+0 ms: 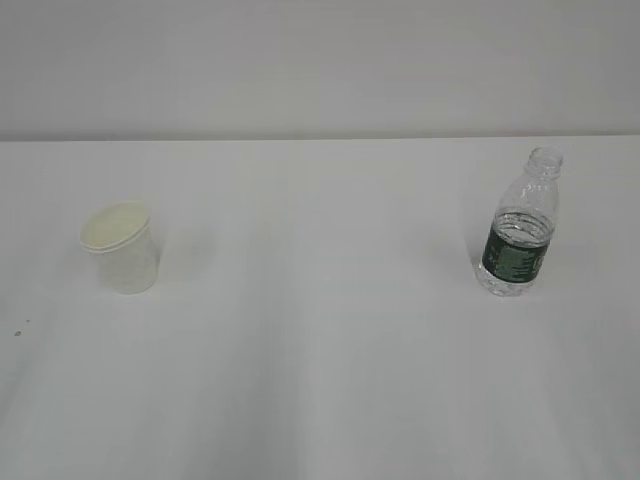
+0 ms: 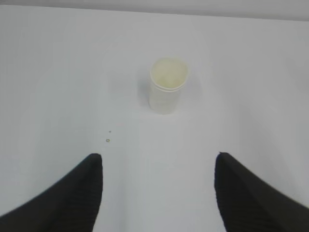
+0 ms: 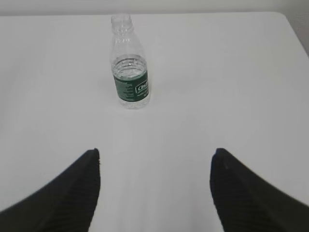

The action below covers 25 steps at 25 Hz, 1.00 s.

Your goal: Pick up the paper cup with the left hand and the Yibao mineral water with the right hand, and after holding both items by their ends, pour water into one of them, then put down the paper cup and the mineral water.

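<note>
Both of my hands are spread wide and hold nothing. My left hand [image 2: 157,193] hangs above the bare worktop [image 2: 58,72], its two dark fingers [image 2: 72,193] showing at the bottom corners of the left wrist view. The paper cup [image 2: 167,92] stands straight ahead of that gap, almost on the line between the fingers, perhaps a touch to the right, and well apart from them. It is upright, mouth up, its long axis vertical. In the exterior view the paper cup [image 1: 121,248] sits on the left of the worktop, alone.

My right hand [image 3: 154,191] is the mirror case: fingers apart, low in the right wrist view, with the Yibao mineral water [image 3: 129,63] standing ahead but clearly left of the centre line between them. The bottle is upright too, its open neck on top, green label around the lower body, water level near the top of the label. In the exterior view the Yibao mineral water [image 1: 520,225] stands on the right, far from the cup.

So each thing lies forward of its own hand, none crossing over. I judge the left reach is nearly a straight advance, while my right needs a shift leftward as it goes. Neither pick-up has begun.
</note>
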Each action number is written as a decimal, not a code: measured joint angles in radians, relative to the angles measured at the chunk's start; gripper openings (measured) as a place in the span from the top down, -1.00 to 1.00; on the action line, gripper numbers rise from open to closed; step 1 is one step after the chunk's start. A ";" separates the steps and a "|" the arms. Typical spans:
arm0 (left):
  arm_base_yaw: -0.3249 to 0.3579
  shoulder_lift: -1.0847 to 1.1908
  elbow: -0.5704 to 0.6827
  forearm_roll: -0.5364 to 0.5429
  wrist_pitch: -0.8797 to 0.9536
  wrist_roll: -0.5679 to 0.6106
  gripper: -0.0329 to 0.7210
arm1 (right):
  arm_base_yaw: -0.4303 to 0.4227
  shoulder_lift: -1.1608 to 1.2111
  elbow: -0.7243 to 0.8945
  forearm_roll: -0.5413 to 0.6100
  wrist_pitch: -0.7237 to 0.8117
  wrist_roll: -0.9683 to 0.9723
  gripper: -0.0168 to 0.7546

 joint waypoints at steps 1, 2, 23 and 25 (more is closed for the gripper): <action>0.000 0.005 0.005 0.000 -0.006 0.000 -0.46 | 0.000 0.001 0.014 0.001 -0.012 -0.002 -0.44; 0.000 0.007 0.012 0.000 -0.019 0.004 -0.45 | 0.000 0.002 0.024 0.002 -0.021 -0.004 -0.44; 0.000 0.119 0.104 -0.002 -0.147 0.008 -0.42 | 0.002 0.036 0.070 0.008 -0.101 -0.021 -0.44; 0.000 0.146 0.104 -0.002 -0.157 0.008 -0.42 | 0.002 0.047 0.070 0.008 -0.102 -0.023 -0.44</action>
